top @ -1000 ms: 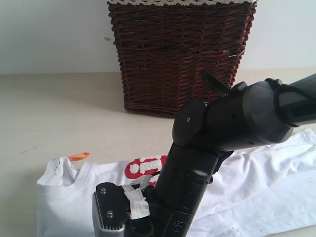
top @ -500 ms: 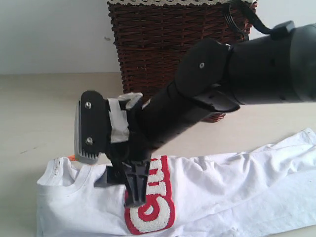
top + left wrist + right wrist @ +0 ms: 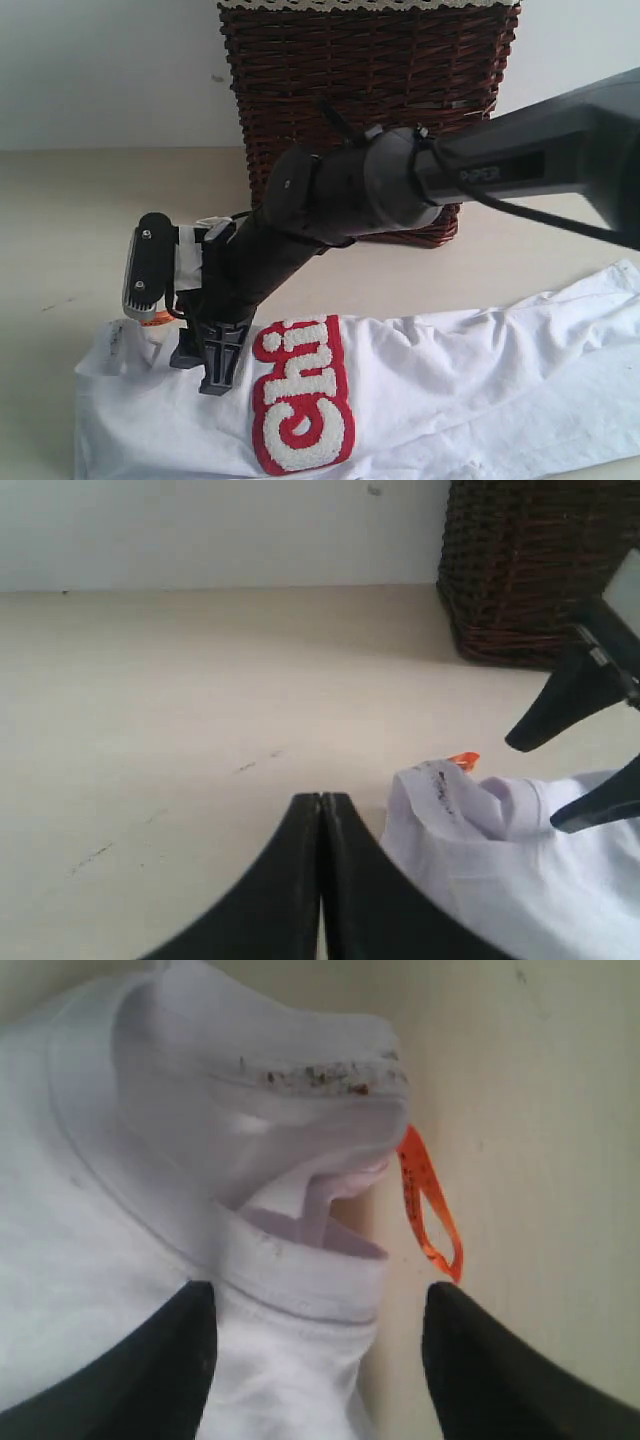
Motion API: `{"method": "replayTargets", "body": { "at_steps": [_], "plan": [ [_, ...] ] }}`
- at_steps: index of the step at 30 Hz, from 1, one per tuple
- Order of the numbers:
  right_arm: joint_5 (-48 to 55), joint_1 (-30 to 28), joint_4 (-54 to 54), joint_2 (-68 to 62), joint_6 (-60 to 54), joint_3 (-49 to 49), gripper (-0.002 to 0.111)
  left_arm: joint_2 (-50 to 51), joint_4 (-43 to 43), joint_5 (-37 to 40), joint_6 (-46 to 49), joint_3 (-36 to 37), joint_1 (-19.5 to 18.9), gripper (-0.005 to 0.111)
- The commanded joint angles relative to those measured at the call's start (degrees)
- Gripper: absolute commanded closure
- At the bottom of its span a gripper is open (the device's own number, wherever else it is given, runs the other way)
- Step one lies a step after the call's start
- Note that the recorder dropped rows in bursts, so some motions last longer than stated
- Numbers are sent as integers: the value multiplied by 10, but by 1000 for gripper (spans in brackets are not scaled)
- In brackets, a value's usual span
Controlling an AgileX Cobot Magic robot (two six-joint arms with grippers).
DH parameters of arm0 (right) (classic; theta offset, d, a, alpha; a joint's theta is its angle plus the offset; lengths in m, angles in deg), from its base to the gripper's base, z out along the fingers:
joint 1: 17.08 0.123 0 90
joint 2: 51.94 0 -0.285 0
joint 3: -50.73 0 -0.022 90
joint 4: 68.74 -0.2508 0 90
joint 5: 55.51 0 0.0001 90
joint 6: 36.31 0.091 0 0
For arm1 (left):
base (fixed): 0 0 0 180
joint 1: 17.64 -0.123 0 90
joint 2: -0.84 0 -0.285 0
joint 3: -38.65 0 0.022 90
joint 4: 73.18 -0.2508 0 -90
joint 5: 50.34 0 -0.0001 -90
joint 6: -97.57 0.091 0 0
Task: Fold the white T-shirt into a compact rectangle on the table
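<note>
The white T-shirt (image 3: pixel 450 380) lies stretched across the near part of the table (image 3: pixel 100 220), its red band of white lettering (image 3: pixel 300 400) facing up. My right gripper (image 3: pixel 205 362) has reached across to the shirt's left end and hangs open just above the collar. In the right wrist view the ribbed collar (image 3: pixel 300 1275) lies between the spread fingertips of the right gripper (image 3: pixel 320 1295), with the orange neck tag (image 3: pixel 430 1210) beside it. My left gripper (image 3: pixel 322 800) is shut and empty, well above bare table next to the collar (image 3: pixel 450 790). The left arm is out of the exterior view.
A dark brown wicker basket (image 3: pixel 370 100) stands at the back of the table, behind the right arm (image 3: pixel 400 185). Bare tabletop (image 3: pixel 200 680) stretches left of the shirt. The shirt's right end (image 3: pixel 610 290) lies near the exterior view's right edge.
The right arm has moved off the shirt's middle and swung left to the collar, uncovering the red lettering. Its jaws have widened. The left gripper has stayed shut.
</note>
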Motion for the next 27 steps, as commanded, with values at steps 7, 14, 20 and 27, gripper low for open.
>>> {"method": "replayTargets", "body": {
  "at_steps": [7,14,20,27],
  "plan": [
    [-224,-55,-1,-62,30,73,108,-3,-2,-6,-3,1,-1,107],
    [-212,-66,10,-92,34,74,69,-3,-2,-6,-2,1,-1,107],
    [-196,-66,-35,-70,71,74,46,-3,-2,-6,-2,1,-1,107],
    [-98,-66,-35,16,205,74,46,-3,-2,-6,-3,1,-1,107]
  ]
}}
